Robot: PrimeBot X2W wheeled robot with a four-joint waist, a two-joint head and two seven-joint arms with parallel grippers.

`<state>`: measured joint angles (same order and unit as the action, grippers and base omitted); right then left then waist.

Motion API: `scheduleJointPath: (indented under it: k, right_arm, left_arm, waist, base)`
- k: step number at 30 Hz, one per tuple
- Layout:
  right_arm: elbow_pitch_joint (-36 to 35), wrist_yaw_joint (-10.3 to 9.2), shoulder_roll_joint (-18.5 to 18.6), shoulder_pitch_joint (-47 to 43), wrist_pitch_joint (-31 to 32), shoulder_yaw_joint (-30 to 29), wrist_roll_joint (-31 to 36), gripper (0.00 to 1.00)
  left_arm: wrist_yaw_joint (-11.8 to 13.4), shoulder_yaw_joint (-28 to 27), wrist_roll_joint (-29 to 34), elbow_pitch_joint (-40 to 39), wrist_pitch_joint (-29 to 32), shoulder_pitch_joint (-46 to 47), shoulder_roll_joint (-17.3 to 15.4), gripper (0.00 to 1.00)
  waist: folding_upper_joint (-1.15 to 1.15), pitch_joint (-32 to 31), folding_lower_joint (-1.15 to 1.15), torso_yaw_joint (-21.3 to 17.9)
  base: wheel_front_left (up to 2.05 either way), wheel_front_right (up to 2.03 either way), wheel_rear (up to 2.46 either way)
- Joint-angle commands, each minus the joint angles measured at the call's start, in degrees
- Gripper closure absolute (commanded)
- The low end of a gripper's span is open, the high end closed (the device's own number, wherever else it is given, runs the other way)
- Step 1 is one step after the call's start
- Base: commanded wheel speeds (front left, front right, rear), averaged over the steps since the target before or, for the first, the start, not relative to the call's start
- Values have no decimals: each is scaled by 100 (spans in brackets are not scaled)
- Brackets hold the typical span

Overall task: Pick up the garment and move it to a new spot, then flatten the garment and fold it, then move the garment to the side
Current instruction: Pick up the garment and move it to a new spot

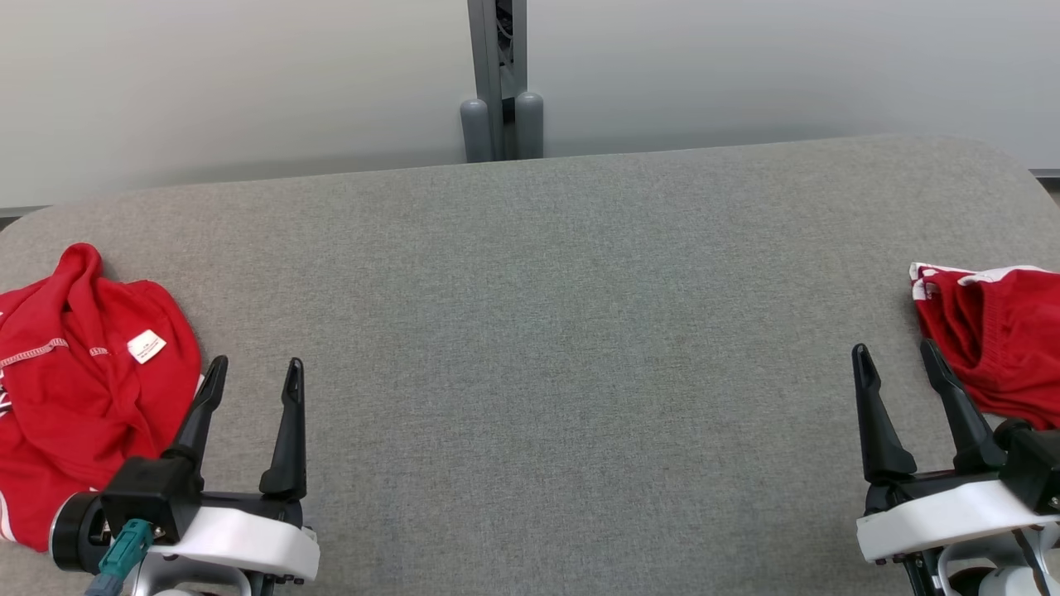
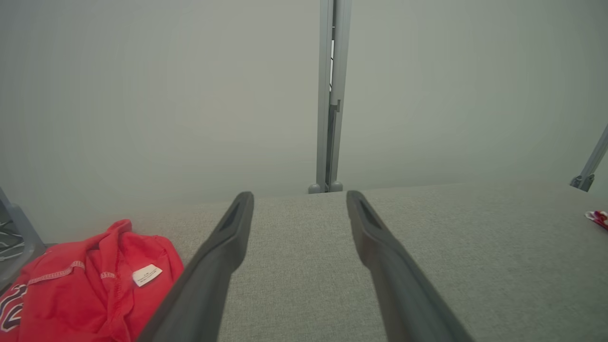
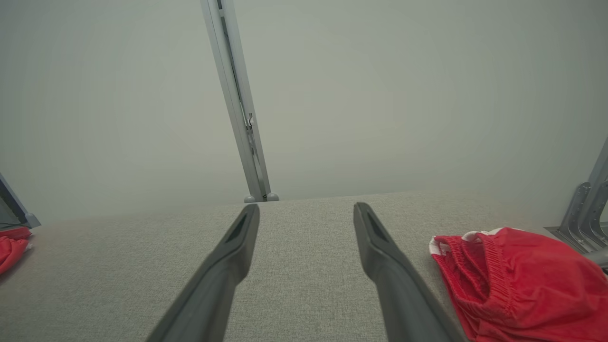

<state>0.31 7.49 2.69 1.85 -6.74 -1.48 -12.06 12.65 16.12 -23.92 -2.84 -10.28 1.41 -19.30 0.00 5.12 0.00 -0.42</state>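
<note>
Left gripper (image 1: 255,366) with two long dark fingers spread wide, nothing between them, low over the lower left of the grey fabric-covered table (image 1: 538,331). Right gripper (image 1: 895,349) same, fingers parted and empty, at the lower right. Both point toward the table's far edge.

Crumpled red cotton shirt (image 1: 91,372) with white stitching lies bunched at the table's left edge, just beside the left gripper's outer finger; contact hard to tell. Small white label (image 1: 146,346) faces up on it. Red elastic-waist shorts with white trim (image 1: 1006,331) lie bunched at the right edge, close against the right gripper's outer finger.

Left wrist view: open fingers (image 2: 375,247) over bare fabric, shirt (image 2: 85,294) at lower left. Right wrist view: shorts (image 3: 522,280) just right of its fingers (image 3: 384,256). Grey metal post (image 1: 497,83) stands behind the far edge, against a pale wall.
</note>
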Motion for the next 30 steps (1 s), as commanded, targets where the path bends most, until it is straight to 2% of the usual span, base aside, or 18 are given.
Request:
scheduleJointPath:
  k: [1, 9, 22, 26, 30]
  right_arm:
    - [-9, 1, 37, -38, -37, -26, -5, 0]
    - [-79, 1, 34, -95, 30, -35, 20, 0]
    - [-139, 1, 38, 132, 269, 382, 202, 0]
    - [-123, 1, 38, 191, 324, 516, 208, 0]
    - [-83, 1, 38, 242, 363, 653, 161, 0]
  left_arm:
    - [-30, 6, -20, 22, -7, 77, -45, 0]
    - [-19, -86, -113, 40, -165, 224, 60, 0]
    - [-2, -558, -231, 80, -443, 228, 95, 0]
    - [31, -695, -187, 76, -455, 127, 93, 0]
    - [7, -789, -184, 56, -470, 47, 116, 0]
  waist:
    - [0, 2, 0, 11]
    - [0, 41, 0, 389]
    - [0, 118, 0, 2075]
    - [0, 128, 0, 2418]
    - [0, 138, 0, 2585]
  base:
    - [0, 0, 0]
    - [0, 0, 0]
    - [0, 0, 0]
    - [0, 0, 0]
    - [0, 0, 0]
